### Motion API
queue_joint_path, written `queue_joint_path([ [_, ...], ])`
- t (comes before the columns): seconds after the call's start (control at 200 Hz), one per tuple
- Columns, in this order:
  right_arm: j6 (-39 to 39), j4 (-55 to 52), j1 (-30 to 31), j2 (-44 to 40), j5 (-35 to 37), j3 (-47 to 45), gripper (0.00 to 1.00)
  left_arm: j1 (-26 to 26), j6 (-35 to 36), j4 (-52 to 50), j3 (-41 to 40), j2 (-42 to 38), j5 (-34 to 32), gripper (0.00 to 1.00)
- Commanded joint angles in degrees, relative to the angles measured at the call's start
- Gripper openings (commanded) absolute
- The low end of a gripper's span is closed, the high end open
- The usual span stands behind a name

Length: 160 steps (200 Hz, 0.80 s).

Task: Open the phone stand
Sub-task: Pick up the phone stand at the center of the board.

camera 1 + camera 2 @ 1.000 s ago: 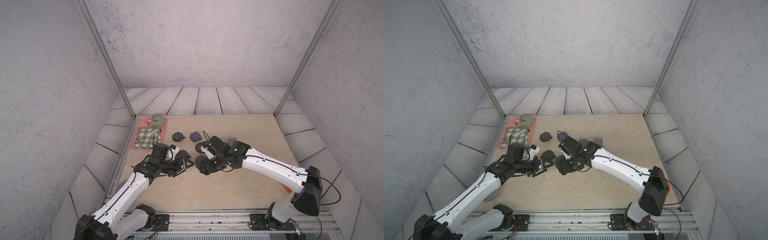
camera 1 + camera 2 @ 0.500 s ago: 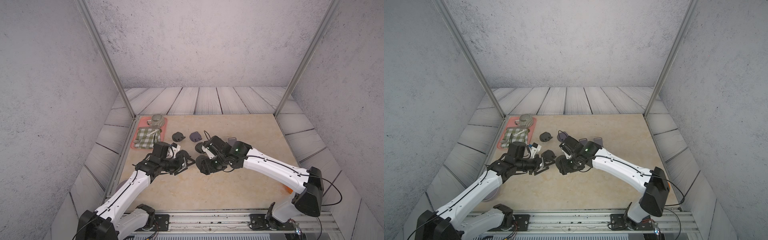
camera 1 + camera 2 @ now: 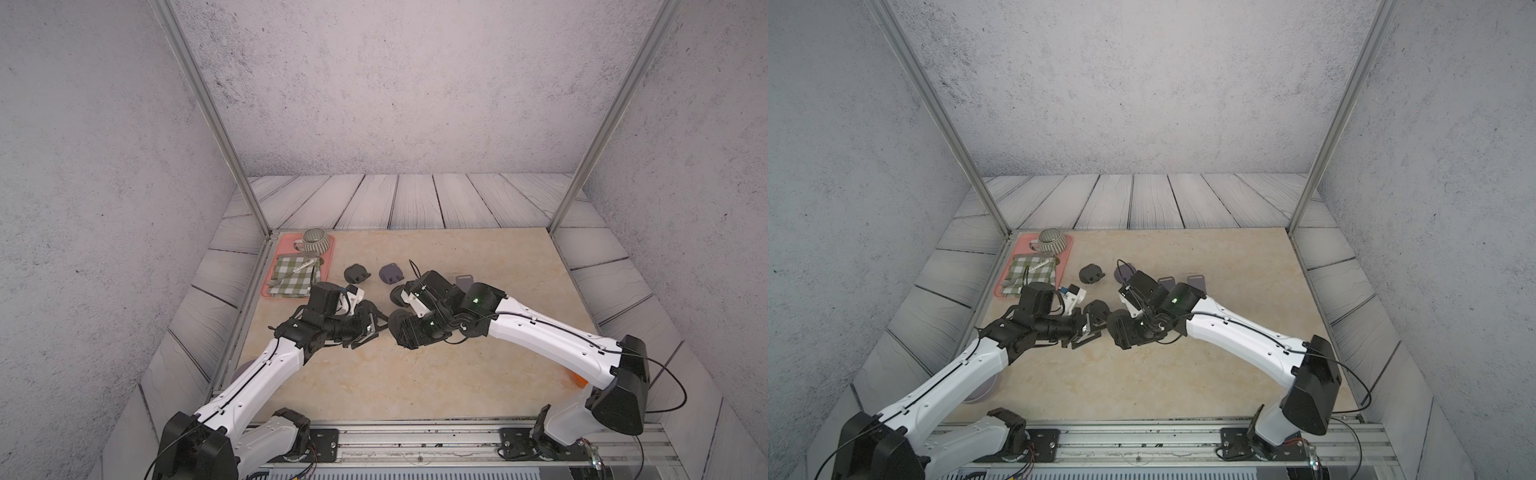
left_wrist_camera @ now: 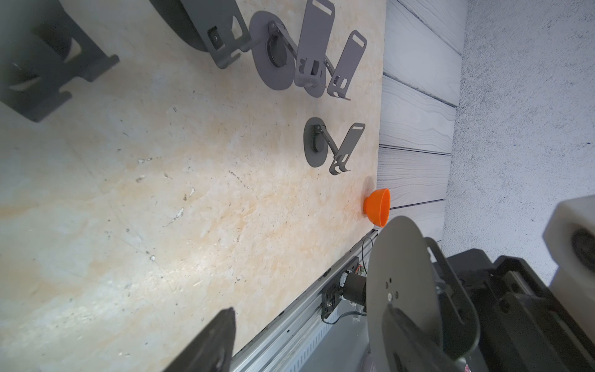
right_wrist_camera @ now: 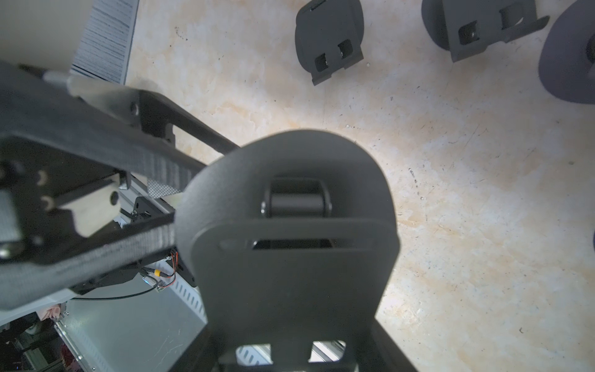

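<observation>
Beige marble tabletop (image 3: pixel 415 382) fills mid-frame in both top views, where left arm (image 3: pixel 266 370) and right arm (image 3: pixel 548 336) stretch low, wrists bent inward, meeting. Right gripper (image 3: pixel 411 332) clamps the folded phone stand (image 5: pixel 289 257); left gripper (image 3: pixel 371 331) faces it, jaws spread beside its rim.

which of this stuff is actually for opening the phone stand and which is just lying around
For the job: phone stand gripped by the right gripper; left gripper, jaws open, beside it.
Lying about: tray, mug, checked cloth, orange bowl, other folded stands, opened stands.
</observation>
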Motion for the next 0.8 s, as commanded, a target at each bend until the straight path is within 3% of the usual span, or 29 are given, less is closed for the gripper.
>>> queue_joint_path([
  [0.0,1.22,-3.23,0.4,1.1,4.02,-0.41,0.55,-0.78,1.05,1.66,1.11,-1.06,2.31,0.77],
  [0.38,1.83,-4.42,0.31,3.57,4.56,0.82,0.55,-0.82,1.03,0.2,-0.38,-4.5,2.41,0.78],
  [0.796,0.41,1.03,0.88,-2.69,1.64,-1.04,0.55,-0.99,-0.76,3.7,-2.45,-3.25,2.42,0.73],
])
